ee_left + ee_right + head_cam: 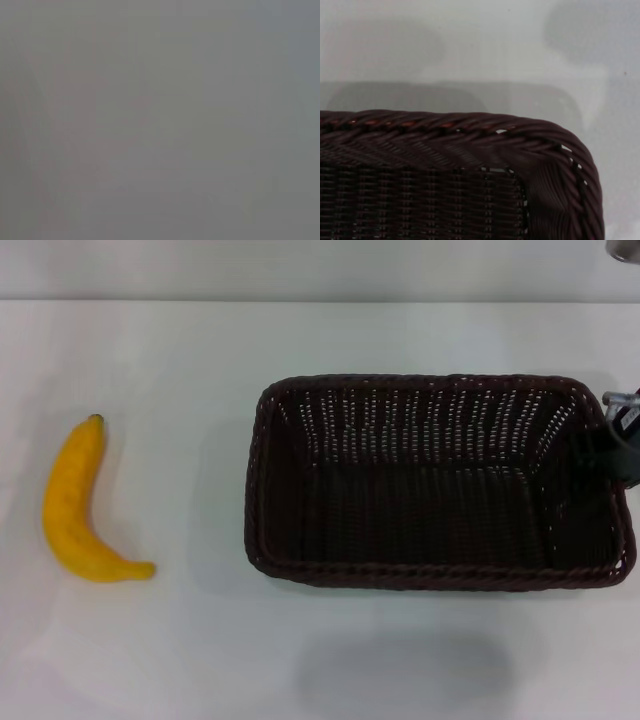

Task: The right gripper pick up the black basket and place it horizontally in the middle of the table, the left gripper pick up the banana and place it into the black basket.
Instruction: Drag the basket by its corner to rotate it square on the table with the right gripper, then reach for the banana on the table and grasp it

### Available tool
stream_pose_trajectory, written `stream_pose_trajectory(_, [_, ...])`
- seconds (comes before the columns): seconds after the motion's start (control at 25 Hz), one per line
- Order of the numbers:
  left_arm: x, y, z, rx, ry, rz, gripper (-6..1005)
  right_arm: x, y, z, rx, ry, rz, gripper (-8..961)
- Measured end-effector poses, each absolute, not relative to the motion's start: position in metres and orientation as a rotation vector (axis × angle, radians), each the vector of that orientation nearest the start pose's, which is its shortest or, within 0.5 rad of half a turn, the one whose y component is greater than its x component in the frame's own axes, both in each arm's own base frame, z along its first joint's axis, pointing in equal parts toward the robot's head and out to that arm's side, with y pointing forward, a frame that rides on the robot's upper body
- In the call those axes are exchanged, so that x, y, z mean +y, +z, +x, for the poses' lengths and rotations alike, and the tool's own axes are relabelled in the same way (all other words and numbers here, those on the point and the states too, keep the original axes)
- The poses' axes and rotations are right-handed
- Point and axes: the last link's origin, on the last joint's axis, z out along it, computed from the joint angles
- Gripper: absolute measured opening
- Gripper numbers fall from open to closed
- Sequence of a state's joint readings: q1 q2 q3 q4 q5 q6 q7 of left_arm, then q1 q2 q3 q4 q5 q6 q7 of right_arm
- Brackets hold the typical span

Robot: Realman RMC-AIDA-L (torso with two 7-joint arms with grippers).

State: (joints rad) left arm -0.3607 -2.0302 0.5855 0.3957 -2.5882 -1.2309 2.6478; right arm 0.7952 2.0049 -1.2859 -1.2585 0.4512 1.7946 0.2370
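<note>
The black basket point(440, 485) lies lengthwise across the white desk point(300, 660), its long sides running from nine o'clock to three o'clock, sitting a little toward three o'clock of the desk's middle. Its open-weave walls slope down to a dark floor, and the braided rim runs all the way round. At the basket's three o'clock end the right hand point(620, 445) stands right against the short wall, a black body with a grey-silver piece above it (only a sliver of it shows at the edge of the head view). Whether its fingers are spread or pinched on the rim I cannot tell. The right wrist view looks down on one rounded corner of the basket point(470, 165), with bare desk point(470, 45) beyond the rim.

The banana point(78, 505) lies well apart from the basket, out toward nine o'clock, flat on the desk, its dark stem tip pointing to twelve o'clock and its curve bulging toward nine.

The left hand is nowhere in sight; its wrist view shows only flat grey.
</note>
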Motion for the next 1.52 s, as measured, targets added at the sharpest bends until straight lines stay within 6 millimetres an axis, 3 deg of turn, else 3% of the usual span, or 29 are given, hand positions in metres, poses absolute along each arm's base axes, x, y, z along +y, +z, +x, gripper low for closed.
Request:
stream_pose_trajectory(0.28, [0.322, 0.158, -0.373, -0.389, -0.823, -1.126, 833, 0.368, 0.034, 0.163, 1.806, -0.538, -2.018, 124])
stream_pose_trajectory(0.6, [0.322, 0.157, -0.372, -0.386, -0.82, -1.135, 830, 0.374, 0.046, 0.156, 1.757, -0.561, -1.969, 125])
stream_pose_trajectory(0.92, [0.318, 0.156, -0.376, -0.394, -0.808, -1.135, 828, 0.38, 0.061, 0.143, 1.763, -0.506, -1.964, 373])
stream_pose_trajectory(1.16, [0.316, 0.157, -0.378, -0.402, -0.807, -1.132, 826, 0.384, 0.087, 0.132, 1.704, -0.352, -1.98, 529])
stream_pose_trajectory(1.28, [0.318, 0.154, -0.379, -0.426, -0.815, -1.148, 824, 0.388, 0.099, 0.141, 1.637, -0.262, -1.98, 557])
stream_pose_trajectory(1.52, [0.337, 0.142, -0.378, -0.556, -0.804, -1.286, 822, 0.405, 0.124, 0.169, 1.294, 0.042, -2.069, 576])
